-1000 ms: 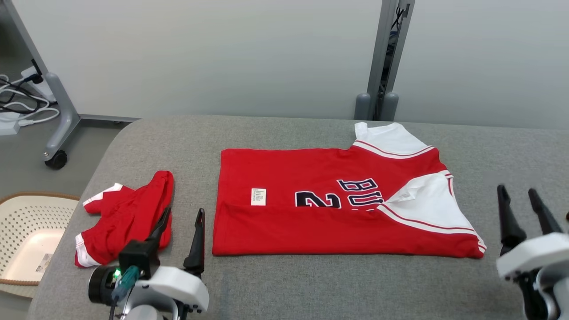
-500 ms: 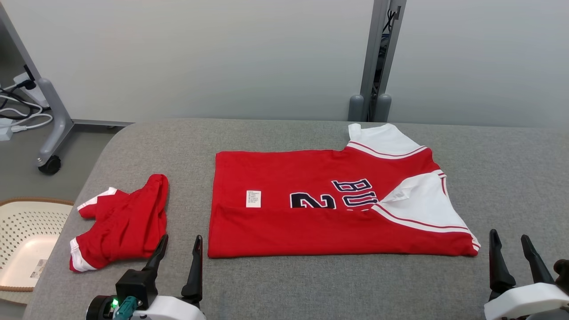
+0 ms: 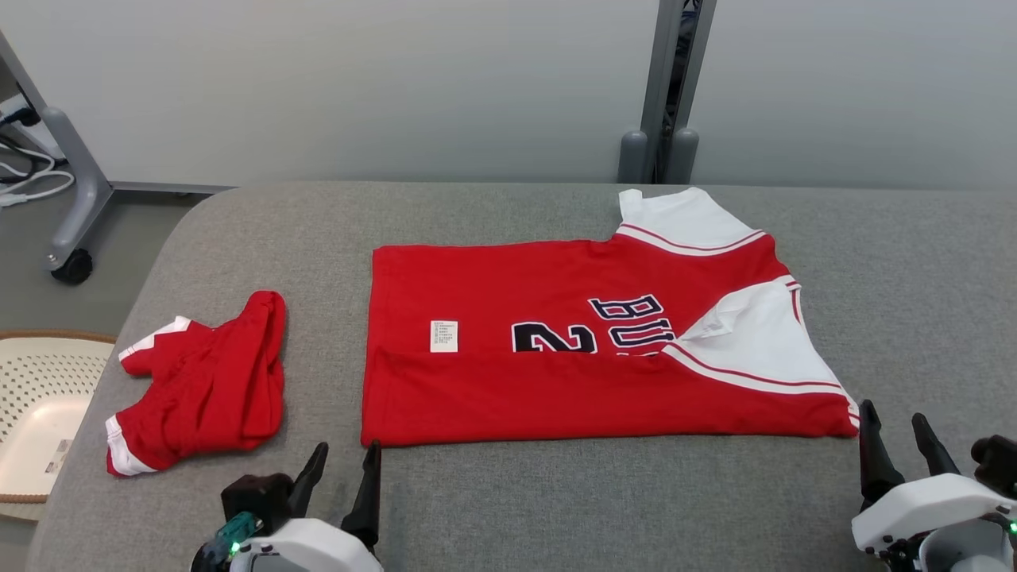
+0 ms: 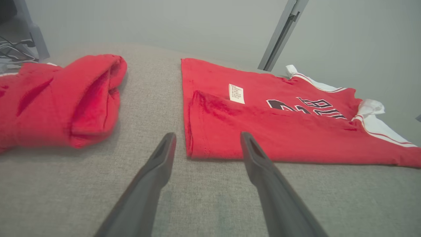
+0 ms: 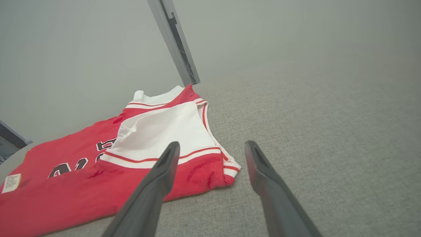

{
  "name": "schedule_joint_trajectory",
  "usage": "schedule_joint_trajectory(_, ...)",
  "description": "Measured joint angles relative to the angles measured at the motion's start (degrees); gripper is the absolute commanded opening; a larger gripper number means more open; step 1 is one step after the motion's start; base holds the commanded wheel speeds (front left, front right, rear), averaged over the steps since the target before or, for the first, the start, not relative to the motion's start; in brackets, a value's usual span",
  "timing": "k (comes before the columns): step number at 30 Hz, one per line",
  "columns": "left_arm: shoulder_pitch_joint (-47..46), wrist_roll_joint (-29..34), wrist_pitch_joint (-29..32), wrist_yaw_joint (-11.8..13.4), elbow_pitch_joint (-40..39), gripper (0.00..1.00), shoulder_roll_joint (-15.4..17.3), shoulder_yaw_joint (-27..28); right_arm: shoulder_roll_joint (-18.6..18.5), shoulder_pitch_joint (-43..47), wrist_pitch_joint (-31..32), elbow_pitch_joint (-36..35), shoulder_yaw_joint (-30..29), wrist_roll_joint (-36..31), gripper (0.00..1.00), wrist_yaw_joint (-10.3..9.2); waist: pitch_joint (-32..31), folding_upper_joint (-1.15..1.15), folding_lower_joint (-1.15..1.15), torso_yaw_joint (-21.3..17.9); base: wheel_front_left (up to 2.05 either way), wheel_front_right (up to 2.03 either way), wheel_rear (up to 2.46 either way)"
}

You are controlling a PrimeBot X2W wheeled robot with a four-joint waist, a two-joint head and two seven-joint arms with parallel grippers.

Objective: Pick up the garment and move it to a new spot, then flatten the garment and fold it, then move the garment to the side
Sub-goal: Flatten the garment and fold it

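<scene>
Grey padded table (image 3: 508, 508), red jersey (image 3: 556, 389) half folded across its middle.
Left gripper (image 3: 346, 449) and right gripper (image 3: 894, 413) stand with jaws spread wide and nothing between them, each just short of a near corner of the jersey: hem corner at left, white-trimmed shoulder at right. A crumpled red garment (image 3: 199, 381) lies well apart to the left. The next fold probably starts here — each gripper should take both layers at its corner, and the two should lift together with the cloth taut between them, so the fold line runs straight and the doubled edge does not slip open.
</scene>
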Motion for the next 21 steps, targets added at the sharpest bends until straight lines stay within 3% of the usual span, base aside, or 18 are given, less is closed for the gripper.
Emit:
schedule_joint_trajectory(9, -10.0, -8.3, 0.3, -0.5, 15.3, 1.00, -0.1, -6.3, -0.2, -5.1, 2.1, 6.2, -0.7, -0.6, 1.00, 0.00, 4.1, 0.00, 0.00, -0.4, 0.00, 0.00, 0.00)
schedule_joint_trajectory(15, -13.5, -19.0, 2.2, -2.0, 18.2, 1.00, -0.1, -10.7, -0.3, -7.9, 3.2, 9.9, -0.5, -0.3, 1.00, 0.00, 5.8, 0.00, 0.00, -0.9, 0.00, 0.00, 0.00)
schedule_joint_trajectory(21, -16.2, -23.5, 1.8, -2.2, 20.0, 1.00, -0.1, -14.8, -0.5, -10.0, 3.8, 13.1, -0.2, 2.3, 1.00, 0.00, 7.0, 0.00, 0.00, -1.0, 0.00, 0.00, 0.00)
